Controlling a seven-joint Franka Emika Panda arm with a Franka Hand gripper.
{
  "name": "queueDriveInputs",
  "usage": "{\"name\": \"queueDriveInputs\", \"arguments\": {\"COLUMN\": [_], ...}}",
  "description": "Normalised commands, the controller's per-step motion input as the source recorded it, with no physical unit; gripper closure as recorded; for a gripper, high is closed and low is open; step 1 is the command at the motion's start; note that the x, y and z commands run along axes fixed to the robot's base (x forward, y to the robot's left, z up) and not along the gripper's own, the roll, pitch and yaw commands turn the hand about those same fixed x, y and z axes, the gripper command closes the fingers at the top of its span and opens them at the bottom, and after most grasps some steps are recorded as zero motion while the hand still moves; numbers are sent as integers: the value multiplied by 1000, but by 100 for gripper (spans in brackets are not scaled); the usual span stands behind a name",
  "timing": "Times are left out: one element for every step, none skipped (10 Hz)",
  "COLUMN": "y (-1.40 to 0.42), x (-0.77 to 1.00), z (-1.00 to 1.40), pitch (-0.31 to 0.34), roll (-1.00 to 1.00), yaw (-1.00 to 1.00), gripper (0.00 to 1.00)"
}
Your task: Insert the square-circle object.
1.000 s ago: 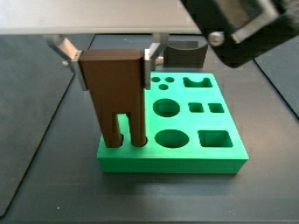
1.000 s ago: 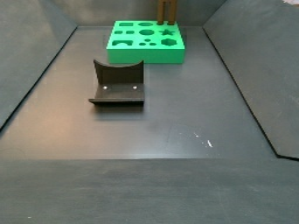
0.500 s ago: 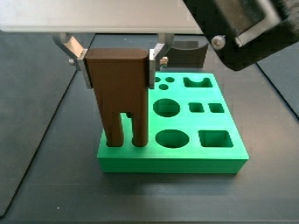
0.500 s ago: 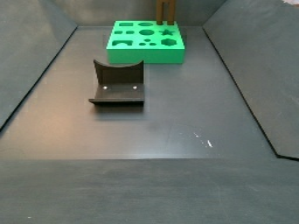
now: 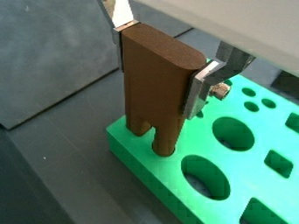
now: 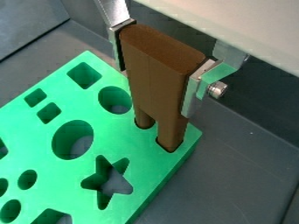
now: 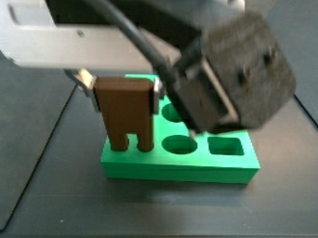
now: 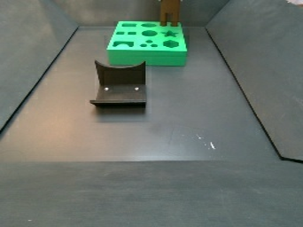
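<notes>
Fingers (image 5: 121,17) clamped on square-circle object (image 5: 156,80) top, legs in green board (image 5: 251,171) holes, gripper (image 5: 163,54) above board.

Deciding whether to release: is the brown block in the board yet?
In: both legs of the square-circle object sit in the green board; gripper flanks its top.

Dark grey floor (image 8: 154,168), matte, with a small pale scuff (image 8: 205,140) toward the near right. Two things lie directly on it. The green board (image 8: 148,43) with shaped holes sits flat at the far end, also seen in a side view (image 7: 180,163) and both wrist views (image 5: 222,179) (image 6: 70,149). The fixture (image 8: 120,85), a dark L-shaped bracket on its base plate, stands nearer, well apart from the board. The gripper (image 7: 122,82) is above the board's corner, not touching the floor. Sloped dark walls edge the floor on both sides.
</notes>
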Motion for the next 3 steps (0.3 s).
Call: {"name": "queueDriveInputs", "arguments": {"y": [-66,0,134], "x": [146,143,69], "z": [-1000,-797,-543], "pitch": [-36,-39,-57], "roll": [0,-160,-289], "yaw": [-57,-97,-40], "gripper": [100,100,100]}}
